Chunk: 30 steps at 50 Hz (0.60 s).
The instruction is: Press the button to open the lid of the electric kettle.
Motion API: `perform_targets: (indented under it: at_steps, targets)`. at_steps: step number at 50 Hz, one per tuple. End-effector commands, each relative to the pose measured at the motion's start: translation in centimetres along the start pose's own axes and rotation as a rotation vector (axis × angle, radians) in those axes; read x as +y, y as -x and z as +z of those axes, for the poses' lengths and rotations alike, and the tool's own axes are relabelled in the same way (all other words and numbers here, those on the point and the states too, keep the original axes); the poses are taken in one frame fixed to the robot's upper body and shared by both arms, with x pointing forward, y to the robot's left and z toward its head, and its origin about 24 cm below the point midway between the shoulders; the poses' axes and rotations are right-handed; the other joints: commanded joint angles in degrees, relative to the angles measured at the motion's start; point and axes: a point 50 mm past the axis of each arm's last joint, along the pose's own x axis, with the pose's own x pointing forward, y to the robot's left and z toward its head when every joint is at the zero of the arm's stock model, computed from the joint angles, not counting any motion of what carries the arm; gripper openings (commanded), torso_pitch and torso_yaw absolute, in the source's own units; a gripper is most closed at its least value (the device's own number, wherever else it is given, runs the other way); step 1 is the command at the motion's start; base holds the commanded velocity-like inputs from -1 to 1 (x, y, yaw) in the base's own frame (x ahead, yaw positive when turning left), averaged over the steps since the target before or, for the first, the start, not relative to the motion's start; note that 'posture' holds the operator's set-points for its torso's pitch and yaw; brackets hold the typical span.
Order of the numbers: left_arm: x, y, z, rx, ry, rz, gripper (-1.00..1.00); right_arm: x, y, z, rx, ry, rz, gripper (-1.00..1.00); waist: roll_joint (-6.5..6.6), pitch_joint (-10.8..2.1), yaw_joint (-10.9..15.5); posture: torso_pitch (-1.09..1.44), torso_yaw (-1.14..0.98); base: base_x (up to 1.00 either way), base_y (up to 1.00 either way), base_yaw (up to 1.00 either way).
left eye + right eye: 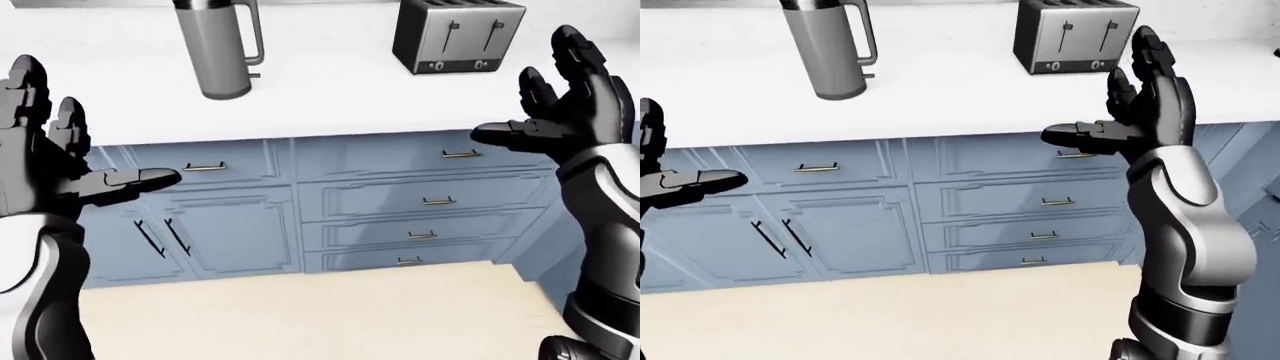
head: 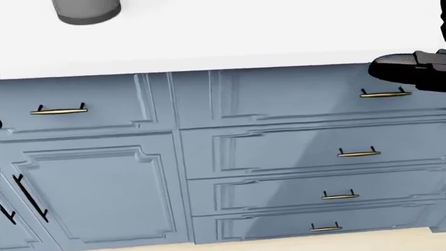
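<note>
- In the left-eye view the kettle (image 1: 218, 46) is standing upright on the white counter (image 1: 330, 97) at about eleven o'clock, its handle facing the toaster (image 1: 457, 34) at one o'clock. The top of the kettle is running out of the picture, so the lid and its button are not showing. The left hand (image 1: 55, 161) is hanging at nine o'clock with its fingers spread wide and gripping nothing; the right hand (image 1: 560, 112) is doing the same at three o'clock. Both are sitting well apart from the kettle, out over the blue drawers (image 1: 420, 202).
- In the head view the camera is looking low: only the kettle's base (image 2: 87, 11) is peeking in at eleven o'clock, and a dark fingertip (image 2: 404, 70) is crossing the upper edge of the drawers at two o'clock. This view is probably of little use for aiming.
- In the right-eye view the right hand (image 1: 1140, 112) is showing most clearly, palm turned inward, thumb pointing toward nine o'clock, empty.
- To do the step well, I judge the robot is needing to close in on the counter and raise its gaze until the lid comes into sight. The button is likely near the handle's top, though that cannot be told here. One fingertip pressing straight down is the safer choice, since a sideways push could tip the tall kettle.
</note>
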Motion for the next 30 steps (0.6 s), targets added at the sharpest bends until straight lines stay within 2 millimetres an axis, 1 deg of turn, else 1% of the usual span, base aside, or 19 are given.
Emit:
perform_targets:
  at_steps: [1,2,3,5,9,11,12,13,14,15,16,18,22,24,25,26,27,28,30]
  targets:
    - [0.12,0.02,1.34,-0.070,-0.013,0.001,1.00,0.06,0.04,1.29,-0.063,0.006,0.002,1.00,-0.01,-0.89,-0.19,0.00,0.00,0.15,0.01,0.00]
    - [0.13,0.03,1.31,-0.069,-0.013,0.001,1.00,0.06,0.05,1.24,-0.062,0.007,0.002,1.00,-0.66,-0.57,0.01,0.00,0.00,0.14,0.02,0.00]
    - [0.14,0.01,1.33,-0.069,-0.014,0.002,1.00,0.06,0.05,1.24,-0.062,0.007,0.002,1.00,-0.47,-0.76,-0.24,0.00,0.00,0.15,0.02,0.00]
    - [0.17,0.02,1.35,-0.070,-0.014,0.002,1.00,0.08,0.06,1.28,-0.063,0.007,0.003,1.00,0.38,-0.91,-0.35,0.00,0.00,0.14,0.03,0.00]
    - [0.13,0.05,1.32,-0.069,-0.014,0.002,1.00,0.10,0.14,1.24,-0.062,0.007,0.004,1.00,2.36,-0.20,-0.54,0.00,0.00,0.14,0.04,0.00]
    - [0.15,0.04,1.34,-0.069,-0.013,0.002,1.00,0.10,0.16,1.27,-0.062,0.007,0.005,1.00,4.22,-0.32,-0.85,0.00,0.00,0.14,0.05,0.00]
    - [0.15,0.05,1.34,-0.069,-0.013,0.002,1.00,0.09,0.16,1.26,-0.062,0.008,0.004,1.00,5.73,-0.84,-1.04,0.00,0.00,0.15,0.05,0.00]
    - [0.15,0.05,1.31,-0.069,-0.013,0.002,1.00,0.10,0.18,1.25,-0.062,0.008,0.005,1.00,7.88,-1.44,-1.07,0.00,0.00,0.13,0.05,0.00]
    - [0.16,0.05,1.32,-0.069,-0.013,0.002,1.00,0.10,0.19,1.26,-0.062,0.008,0.006,1.00,5.58,-1.10,-0.46,0.00,0.00,0.14,0.05,0.00]
    - [0.16,0.06,1.33,-0.069,-0.013,0.001,1.00,0.09,0.18,1.27,-0.063,0.008,0.005,1.00,6.44,-0.88,-0.62,0.00,0.00,0.15,0.06,0.00]
    - [0.16,0.06,1.35,-0.069,-0.012,0.002,1.00,0.08,0.19,1.28,-0.063,0.008,0.005,1.00,6.19,-0.68,-0.44,0.00,0.00,0.14,0.05,0.00]
    - [0.15,0.02,1.36,-0.067,-0.007,0.002,1.00,0.10,0.18,1.32,-0.064,0.008,0.006,1.00,5.23,-1.13,-0.24,0.00,0.00,0.15,0.05,0.00]
    - [0.11,0.03,1.46,-0.067,-0.002,0.002,1.00,0.13,0.19,1.35,-0.064,0.009,0.008,1.00,2.97,-0.50,0.02,0.00,0.00,0.14,0.06,0.00]
    - [0.13,0.03,1.48,-0.068,-0.002,0.002,1.00,0.12,0.17,1.41,-0.065,0.009,0.008,1.00,1.16,-0.53,0.23,0.00,0.00,0.14,0.05,0.00]
    - [0.13,0.02,1.50,-0.069,-0.001,0.002,1.00,0.13,0.17,1.42,-0.065,0.009,0.009,1.00,-0.31,-0.90,0.31,0.00,0.00,0.14,0.05,0.00]
    - [0.12,0.01,1.50,-0.069,-0.001,0.002,1.00,0.13,0.15,1.41,-0.065,0.009,0.008,1.00,-2.43,-1.59,0.24,0.00,0.00,0.15,0.05,0.00]
    - [0.12,-0.01,1.51,-0.069,-0.001,0.002,1.00,0.14,0.14,1.43,-0.065,0.009,0.009,1.00,0.47,-0.84,-0.36,0.00,0.00,0.15,0.06,0.00]
    - [0.13,-0.01,1.54,-0.069,0.000,0.002,1.00,0.15,0.15,1.44,-0.065,0.010,0.010,1.00,-0.80,-0.80,-0.11,0.00,0.00,0.15,0.09,0.00]
    - [0.09,-0.03,1.57,-0.069,0.000,0.002,1.00,0.14,0.13,1.51,-0.066,0.010,0.010,1.00,-0.56,-1.16,-0.55,0.00,0.00,0.15,0.09,0.00]
